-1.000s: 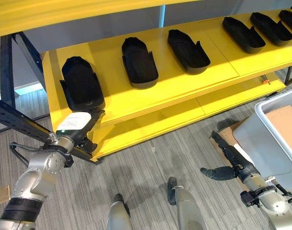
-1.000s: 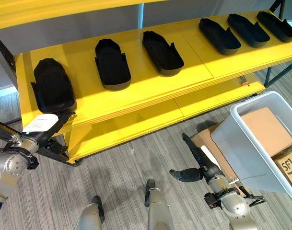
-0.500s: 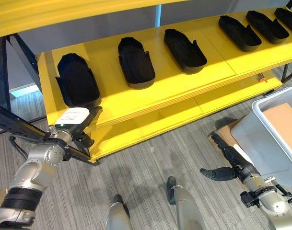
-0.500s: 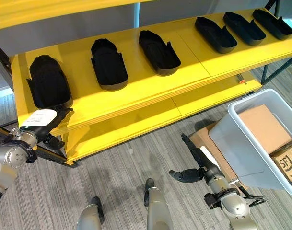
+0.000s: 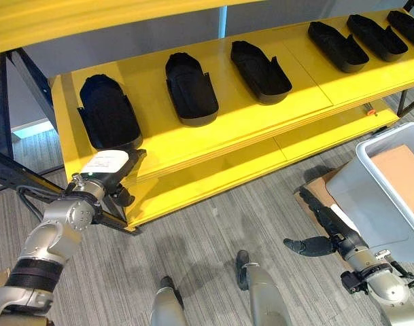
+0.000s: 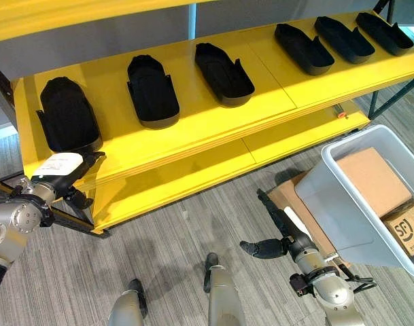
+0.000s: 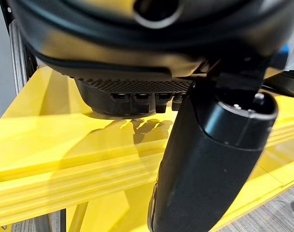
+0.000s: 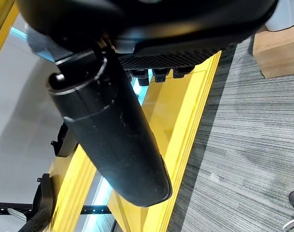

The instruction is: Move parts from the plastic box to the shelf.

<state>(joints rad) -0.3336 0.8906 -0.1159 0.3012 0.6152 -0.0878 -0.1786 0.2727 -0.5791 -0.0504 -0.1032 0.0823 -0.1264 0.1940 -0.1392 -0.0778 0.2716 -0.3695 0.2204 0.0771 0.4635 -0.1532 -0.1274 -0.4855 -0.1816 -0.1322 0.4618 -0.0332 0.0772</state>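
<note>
Since a second ago, moved a little forward and to the right: left hand (image 5: 110, 171), then up against the near end of the leftmost black moulded plastic part (image 5: 109, 121), now still over the front lip of the yellow wooden shelf (image 5: 213, 139) and up against that part. Right hand (image 5: 322, 227) unchanged, hanging low over the grey carpet between shelf and white plastic box (image 5: 370, 204). Both hands empty and relaxed, fingers straight rather than curled, thumb standing out in each wrist view. Six black parts lined up along the shelf board: the leftmost, a second (image 5: 190, 89), a third (image 5: 261, 62) and three more (image 5: 338, 46) toward the far right end. Inside the box, brown cardboard packages (image 6: 373, 180) on show; whether any black parts remain there cannot be told. Judged to be the tail of a placing step, with release done. Next move likely calls for turning toward the box at the right, reaching in over its rim, and closing round another part if one is left.
</note>
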